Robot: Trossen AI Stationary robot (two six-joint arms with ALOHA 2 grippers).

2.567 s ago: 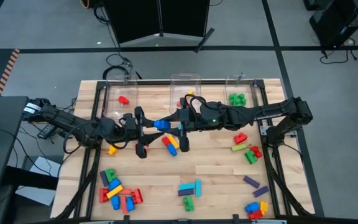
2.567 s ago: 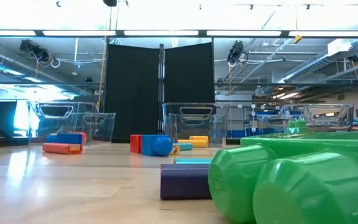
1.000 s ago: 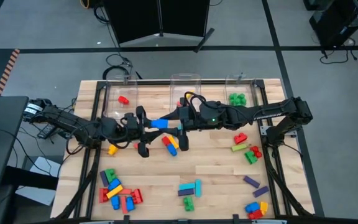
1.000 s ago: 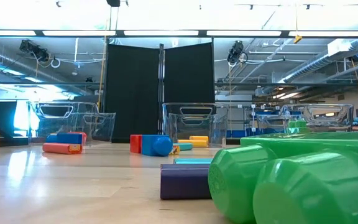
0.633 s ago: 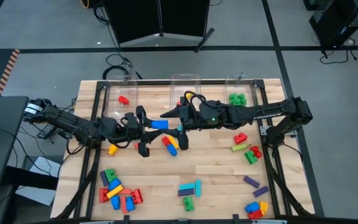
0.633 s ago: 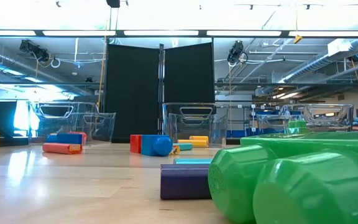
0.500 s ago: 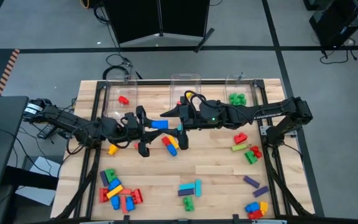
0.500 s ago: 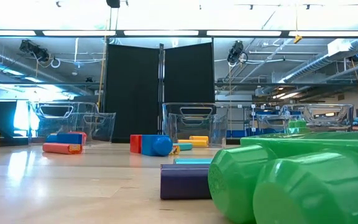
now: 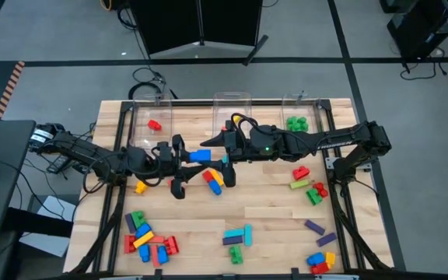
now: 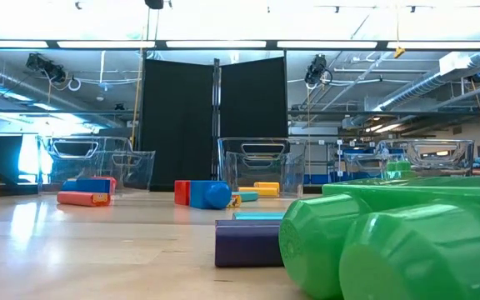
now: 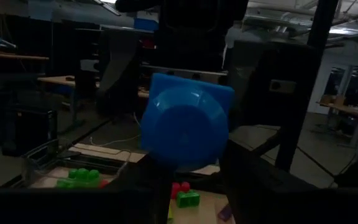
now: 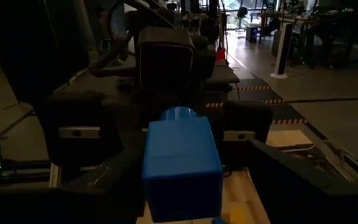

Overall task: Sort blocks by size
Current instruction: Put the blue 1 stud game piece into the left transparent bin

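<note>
Clear bins (image 9: 232, 104), red block (image 9: 155, 124), green blocks (image 9: 296, 123)

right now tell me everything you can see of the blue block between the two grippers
The blue block is a chunky, smooth plastic brick with one round stud on its end, seen in the left wrist view. It is held off the table, lying level above the middle of it, in front of the centre bin. The left gripper clamps it. The right gripper stands open around its other end.
</note>
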